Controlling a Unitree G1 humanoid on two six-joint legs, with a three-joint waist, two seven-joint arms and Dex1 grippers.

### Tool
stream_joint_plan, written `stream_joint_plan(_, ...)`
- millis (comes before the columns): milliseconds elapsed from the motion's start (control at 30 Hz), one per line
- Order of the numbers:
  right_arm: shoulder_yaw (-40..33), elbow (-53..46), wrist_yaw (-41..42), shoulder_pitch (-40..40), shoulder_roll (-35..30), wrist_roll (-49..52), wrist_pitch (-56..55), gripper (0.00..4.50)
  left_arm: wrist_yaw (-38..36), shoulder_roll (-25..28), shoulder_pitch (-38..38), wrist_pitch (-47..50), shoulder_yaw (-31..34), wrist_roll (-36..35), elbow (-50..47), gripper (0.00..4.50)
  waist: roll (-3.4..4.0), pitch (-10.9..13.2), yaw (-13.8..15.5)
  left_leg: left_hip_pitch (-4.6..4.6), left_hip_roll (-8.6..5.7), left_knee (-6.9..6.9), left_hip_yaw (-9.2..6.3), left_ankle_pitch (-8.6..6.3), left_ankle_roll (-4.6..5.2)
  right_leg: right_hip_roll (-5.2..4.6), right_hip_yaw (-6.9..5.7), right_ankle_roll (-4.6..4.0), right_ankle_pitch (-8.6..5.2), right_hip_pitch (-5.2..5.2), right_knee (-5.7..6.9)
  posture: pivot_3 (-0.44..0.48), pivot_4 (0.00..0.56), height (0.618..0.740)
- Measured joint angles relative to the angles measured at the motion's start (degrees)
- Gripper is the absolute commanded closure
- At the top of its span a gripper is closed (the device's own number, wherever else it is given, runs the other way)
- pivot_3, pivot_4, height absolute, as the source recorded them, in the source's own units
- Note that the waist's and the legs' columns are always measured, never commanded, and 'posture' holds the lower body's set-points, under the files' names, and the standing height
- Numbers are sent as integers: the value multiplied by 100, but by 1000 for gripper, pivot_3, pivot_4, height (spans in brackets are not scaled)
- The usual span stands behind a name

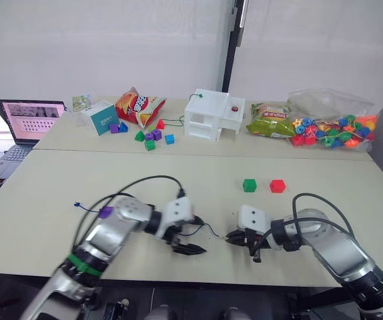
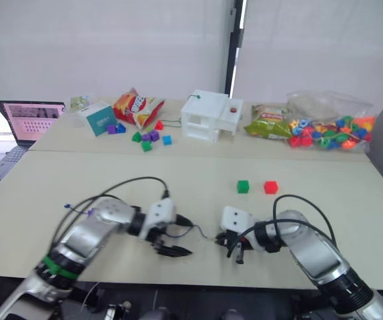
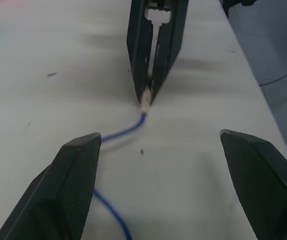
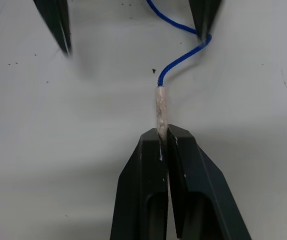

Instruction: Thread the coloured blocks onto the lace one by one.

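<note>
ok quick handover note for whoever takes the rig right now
Right end effector: shut on the pale tip of the lace, low over the table's near edge.
Left end effector: open, the lace running out between its fingers.
A purple block sits on the lace by the left forearm. Green block and red block lie loose mid-table.
Done: purple looks threaded. Left: green and red at least; blue and yellow I can't place.

Wall (image 1: pixel 111 47): white, plain, far side.
Post (image 1: pixel 230 47): dark, upright, far centre.
Counter (image 1: pixel 178 167): two pale tops, seam running left to right.
Light: even, diffuse.
</note>
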Motion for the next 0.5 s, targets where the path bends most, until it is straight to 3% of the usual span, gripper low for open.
stream_joint_plan(333,-9,-59,-3,-5,-23,-39,117,4500,70,-203,-112,-364,-240,374,355,517,1,-1,-10,0,0,0,0,0,0,1,5,-1,0,-2,-1,0,150,740)
stream_joint_plan(367,-9,-65,-5,-4,-22,-39,119,4500,38,-204,-119,-371,-260,384,366,1041,1,-1,-6,1,-1,0,0,0,0,-1,4,-1,0,-2,-1,0,150,740)
stream_joint_plan(500,-9,-85,-17,1,-22,-37,138,4500,6,-238,-180,-494,-346,486,438,2204,1,-1,-5,1,-1,0,0,0,0,-1,4,0,0,-1,-1,0,150,740)
